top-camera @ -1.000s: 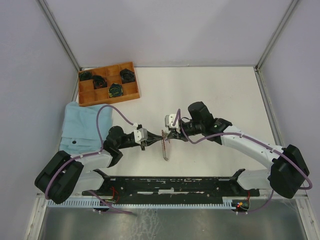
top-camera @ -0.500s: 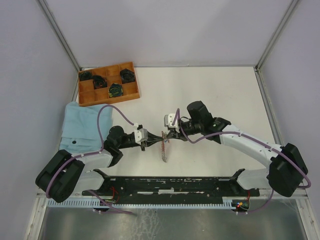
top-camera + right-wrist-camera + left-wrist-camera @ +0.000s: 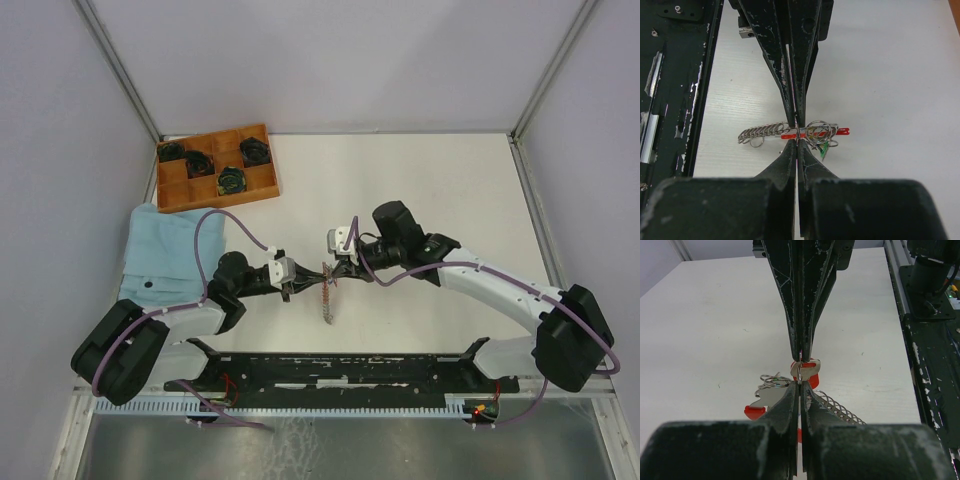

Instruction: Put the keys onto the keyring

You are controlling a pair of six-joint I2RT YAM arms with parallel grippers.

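Top external: keyring long axis near-far, prob.

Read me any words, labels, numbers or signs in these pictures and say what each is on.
No text can be read.
The keys, wooden tray and blue cloth show no writing; the green marks on the dark coils are too small to make out.
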